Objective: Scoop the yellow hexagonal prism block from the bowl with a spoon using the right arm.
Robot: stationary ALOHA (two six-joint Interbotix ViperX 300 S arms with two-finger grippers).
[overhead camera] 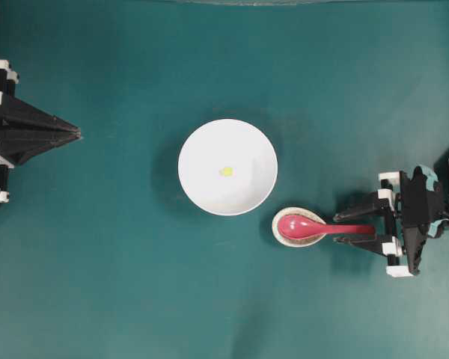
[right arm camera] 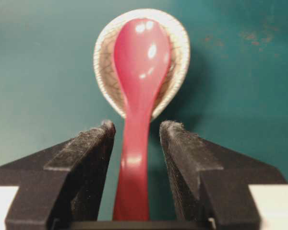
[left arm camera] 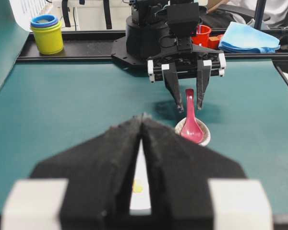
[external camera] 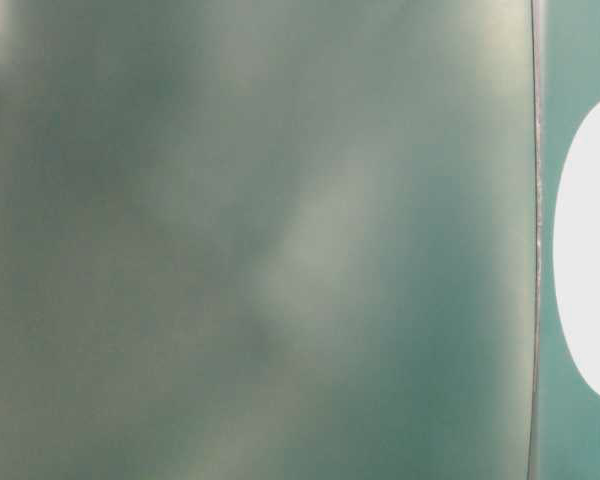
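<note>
The yellow hexagonal prism block (overhead camera: 225,171) lies near the middle of the white bowl (overhead camera: 239,146) at the table's centre. The pink-red spoon (overhead camera: 307,226) rests with its scoop in a small speckled spoon rest (overhead camera: 279,233), its handle pointing right. My right gripper (overhead camera: 337,228) is open, one finger on each side of the handle. In the right wrist view, gaps show between the handle of the spoon (right arm camera: 141,62) and both fingers (right arm camera: 93,143). My left gripper (overhead camera: 76,133) is shut and empty at the left edge. Through its slit I see the block (left arm camera: 138,187).
Beyond the table's far rail stand stacked yellow and blue cups (left arm camera: 46,33), a red cup (left arm camera: 203,34) and a blue cloth (left arm camera: 249,37). The table-level view is a green blur with a white shape (external camera: 590,250) at its right edge.
</note>
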